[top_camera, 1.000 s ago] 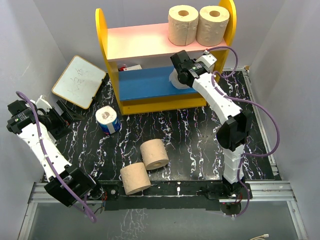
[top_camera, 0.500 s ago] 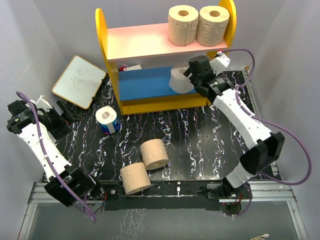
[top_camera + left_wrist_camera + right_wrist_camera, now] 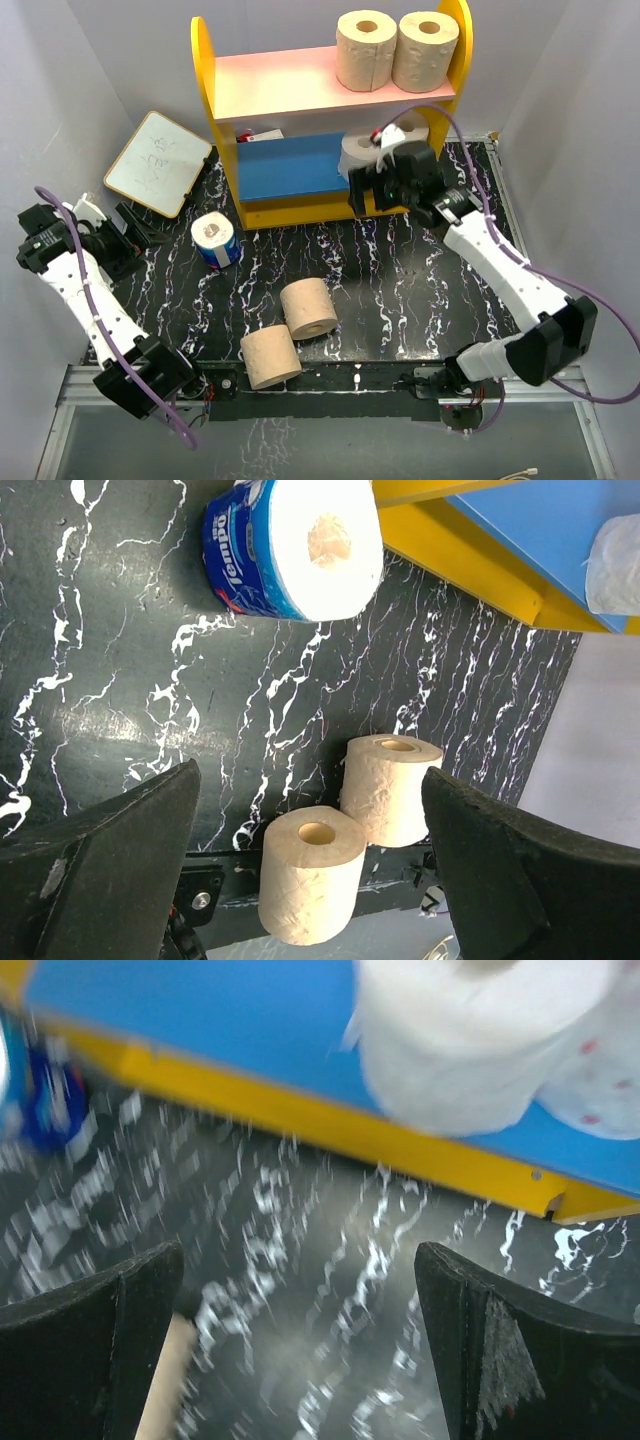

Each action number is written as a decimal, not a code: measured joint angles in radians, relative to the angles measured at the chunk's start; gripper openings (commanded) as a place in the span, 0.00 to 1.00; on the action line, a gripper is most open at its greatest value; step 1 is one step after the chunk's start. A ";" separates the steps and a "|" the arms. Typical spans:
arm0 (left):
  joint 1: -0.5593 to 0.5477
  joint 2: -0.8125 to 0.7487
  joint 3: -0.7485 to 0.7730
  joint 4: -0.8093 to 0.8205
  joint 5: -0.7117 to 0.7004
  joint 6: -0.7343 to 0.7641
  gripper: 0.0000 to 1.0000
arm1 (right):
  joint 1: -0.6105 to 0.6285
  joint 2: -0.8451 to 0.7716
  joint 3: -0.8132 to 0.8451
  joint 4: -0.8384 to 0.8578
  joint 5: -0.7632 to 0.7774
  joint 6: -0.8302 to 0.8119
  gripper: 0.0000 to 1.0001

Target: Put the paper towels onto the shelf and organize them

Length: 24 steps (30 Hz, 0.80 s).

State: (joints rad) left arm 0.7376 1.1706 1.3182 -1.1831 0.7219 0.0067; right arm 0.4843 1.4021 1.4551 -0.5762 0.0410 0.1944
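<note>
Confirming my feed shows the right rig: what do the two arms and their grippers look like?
The left arm and right arm have white links, black joint housings and a looping purple cable each. The left gripper and right gripper have broad black wedge-shaped fingers.

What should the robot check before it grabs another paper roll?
1. Right gripper open and empty: ok.
2. Left gripper open and empty: ok.
3. White roll sitting on the blue lower board: ok.
4. Every roll shelved: not ok; two tan rolls and the blue-wrapped roll are on the table.
5. Free space on the pink upper board: ok.
</note>
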 measured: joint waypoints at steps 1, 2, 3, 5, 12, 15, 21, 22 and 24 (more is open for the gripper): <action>0.000 -0.009 -0.008 0.001 0.000 0.000 0.91 | 0.006 -0.034 -0.066 -0.005 -0.055 -0.100 0.98; 0.000 -0.016 -0.014 0.000 0.000 0.000 0.91 | 0.007 -0.058 -0.107 -0.018 -0.079 -0.158 0.98; 0.000 -0.022 -0.017 0.000 0.001 0.000 0.91 | 0.007 -0.091 -0.157 -0.029 -0.101 -0.234 0.98; 0.000 -0.026 -0.019 0.000 0.001 0.000 0.91 | -0.004 -0.151 -0.231 -0.082 -0.153 -0.381 0.98; 0.000 -0.027 -0.033 0.002 0.003 0.000 0.91 | 0.019 -0.208 -0.274 -0.372 -0.522 -0.730 0.98; 0.000 -0.031 -0.039 0.005 0.002 -0.001 0.91 | 0.112 -0.186 -0.274 -0.396 -0.568 -0.759 0.99; 0.000 -0.060 -0.043 0.011 -0.014 -0.009 0.91 | 0.390 -0.069 -0.284 -0.347 -0.499 -0.769 0.98; 0.000 -0.071 -0.044 0.013 -0.020 -0.011 0.91 | 0.421 -0.060 -0.293 -0.328 -0.478 -0.769 0.98; 0.000 -0.095 -0.048 0.019 -0.032 -0.015 0.91 | 0.488 -0.050 -0.316 -0.278 -0.407 -0.765 0.98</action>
State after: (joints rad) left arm 0.7376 1.0760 1.2705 -1.1641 0.6903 -0.0082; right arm 0.9726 1.3518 1.1389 -0.8539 -0.3664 -0.5705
